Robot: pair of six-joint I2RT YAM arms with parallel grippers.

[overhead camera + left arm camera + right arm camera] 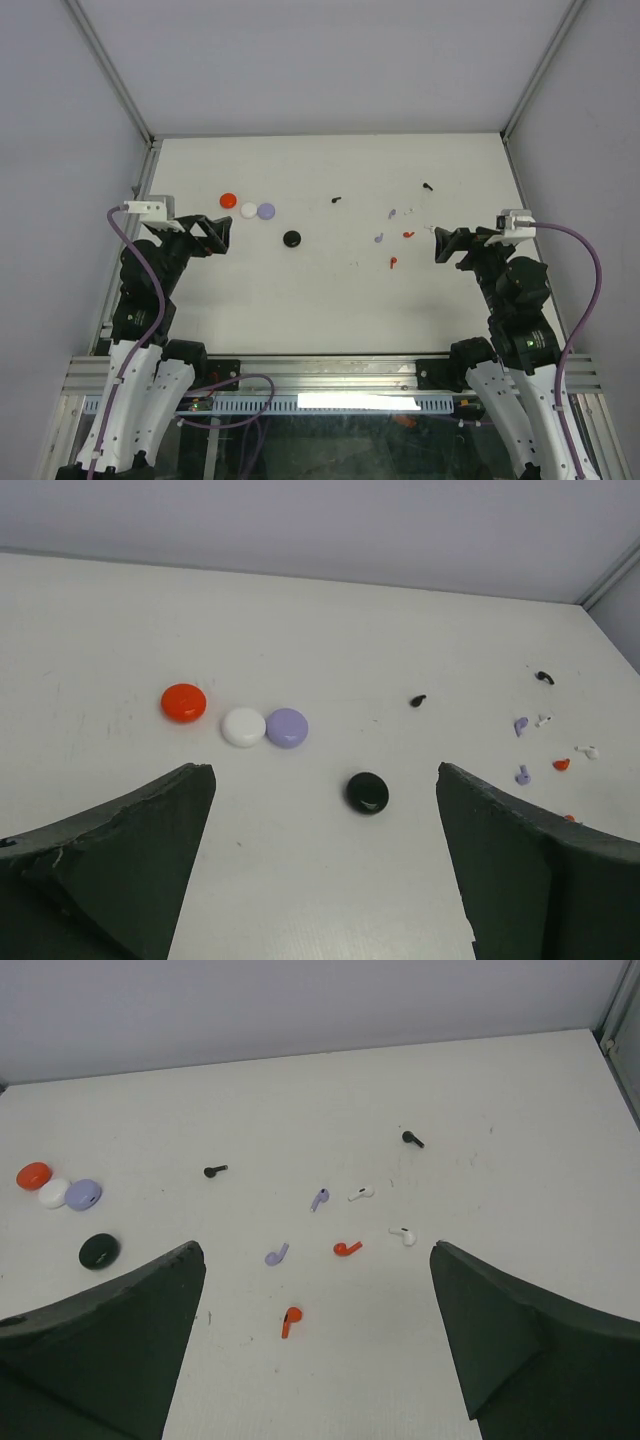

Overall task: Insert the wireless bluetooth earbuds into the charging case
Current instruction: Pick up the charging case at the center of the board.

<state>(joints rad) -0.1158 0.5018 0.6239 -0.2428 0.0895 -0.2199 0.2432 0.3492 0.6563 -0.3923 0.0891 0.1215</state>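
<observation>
Nothing was seated yet. The earbuds (347,1249) lay loose across the right half of the worktop (300,300), with one black earbud (215,1171) off toward the middle. The red case (184,702), white case (243,727) and lavender case (287,727) sat in a row toward the far left, the last two touching. The black case (367,793) sat nearer centre. All four looked shut, so you probably had opening to do first. Left gripper (218,235) and right gripper (443,245): jaws wide apart, empty, near the side edges. Bare room ran along the near edge; walls (300,60) hemmed three sides.
</observation>
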